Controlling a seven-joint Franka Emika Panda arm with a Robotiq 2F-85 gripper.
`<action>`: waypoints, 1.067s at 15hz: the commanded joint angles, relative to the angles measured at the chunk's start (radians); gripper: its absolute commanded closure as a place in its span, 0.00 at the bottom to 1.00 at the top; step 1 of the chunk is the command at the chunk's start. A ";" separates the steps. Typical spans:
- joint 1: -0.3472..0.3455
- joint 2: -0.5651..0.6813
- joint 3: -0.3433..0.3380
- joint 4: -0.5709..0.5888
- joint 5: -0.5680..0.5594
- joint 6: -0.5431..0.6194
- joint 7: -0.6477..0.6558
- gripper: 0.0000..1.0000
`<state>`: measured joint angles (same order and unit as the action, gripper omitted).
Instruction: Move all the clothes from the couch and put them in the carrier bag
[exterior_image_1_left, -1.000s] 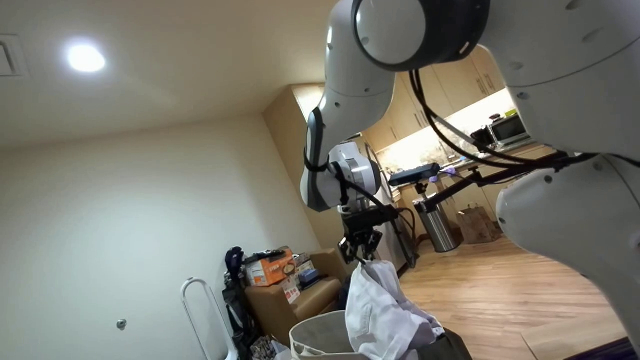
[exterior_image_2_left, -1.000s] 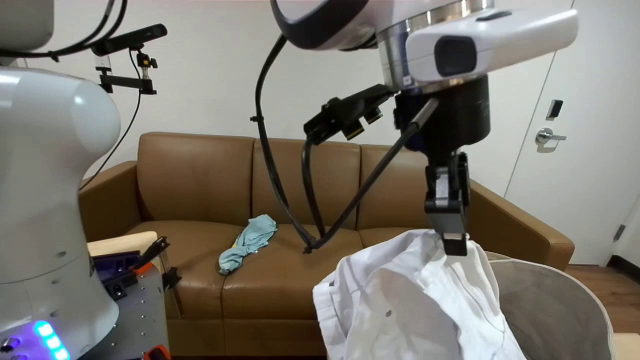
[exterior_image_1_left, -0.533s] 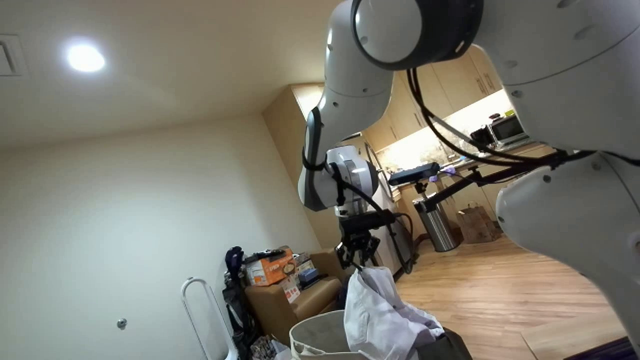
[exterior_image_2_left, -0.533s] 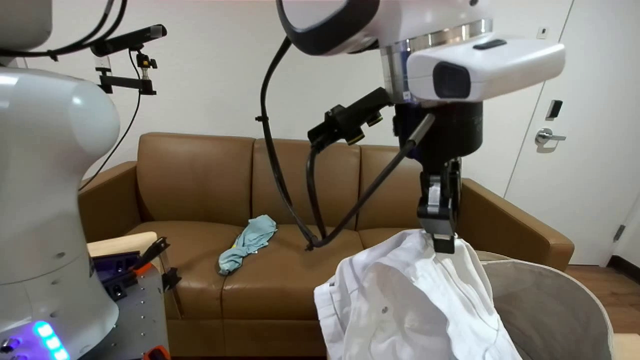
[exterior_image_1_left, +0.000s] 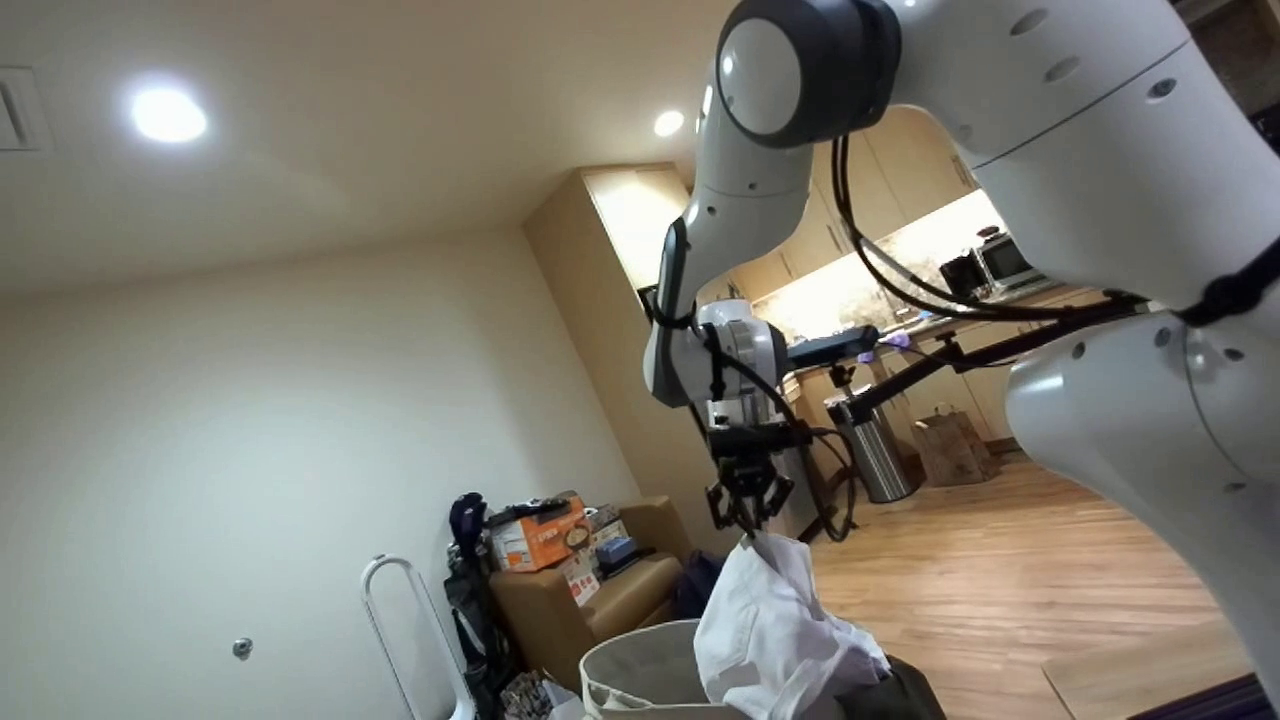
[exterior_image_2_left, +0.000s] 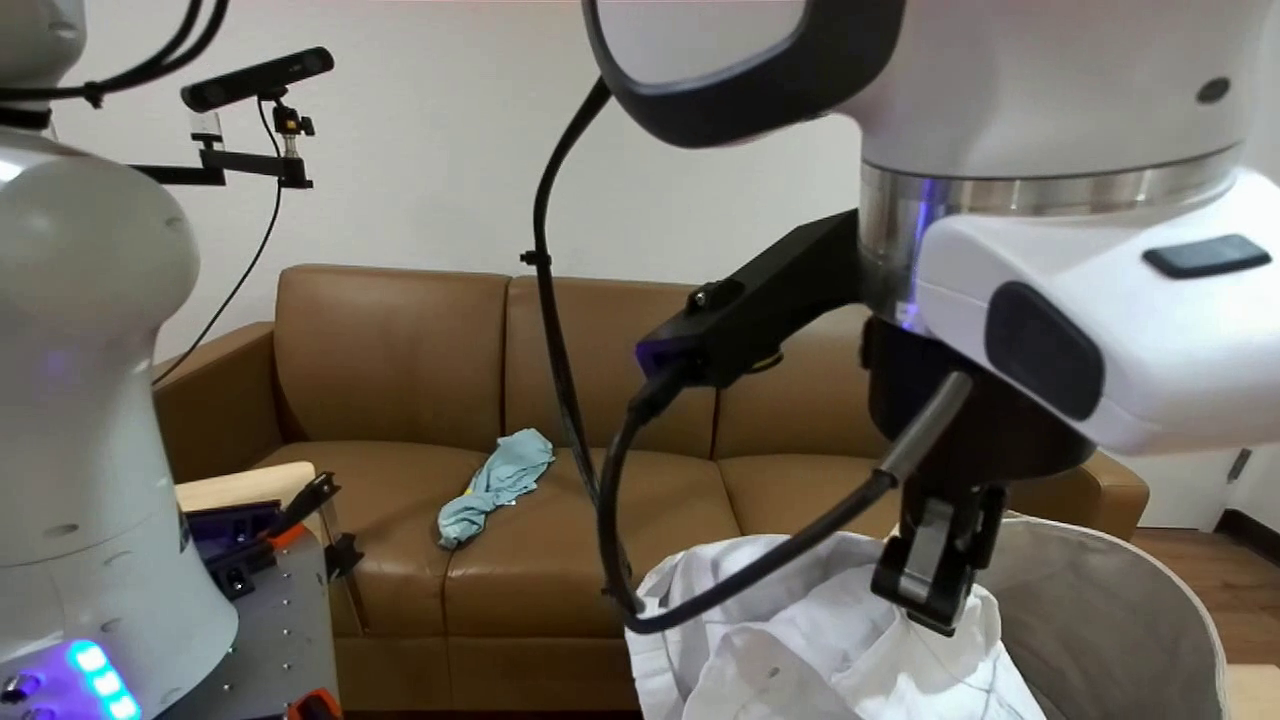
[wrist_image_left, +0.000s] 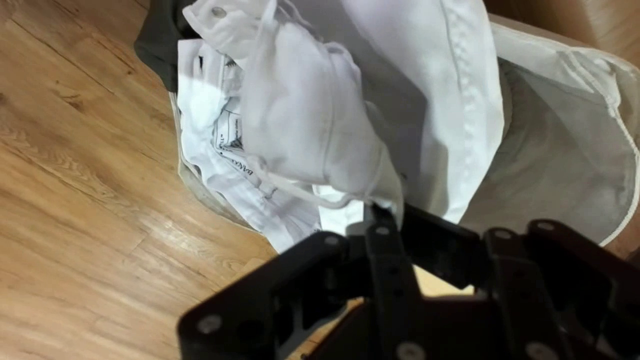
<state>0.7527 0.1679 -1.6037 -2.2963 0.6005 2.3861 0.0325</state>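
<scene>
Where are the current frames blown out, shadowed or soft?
In an exterior view, the larger ceiling light burns to white, and the kitchen cabinets lean, so the frame looks tilted; in an exterior view, blue lights glare at lower left; wrist view, the gripper is near-black and soft toward the bottom edge, a fold of the white garment is in grey shadow, and the wooden floor has a pale sheen.

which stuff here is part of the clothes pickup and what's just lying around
Part of the job:
gripper, shut on the white garment
carrier bag
pale blue cloth on the couch
dark cloth at the carrier bag's rim, probably

Just lying about:
orange box
metal bin
brown paper bag
microwave
</scene>
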 joint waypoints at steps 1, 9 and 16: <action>0.008 0.000 -0.004 0.000 0.000 0.000 0.000 0.96; -0.312 -0.050 0.317 0.046 -0.137 -0.133 0.049 0.96; -0.323 0.017 0.311 0.055 -0.032 -0.184 -0.021 0.96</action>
<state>0.4296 0.1843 -1.2926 -2.2417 0.5687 2.2019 0.0116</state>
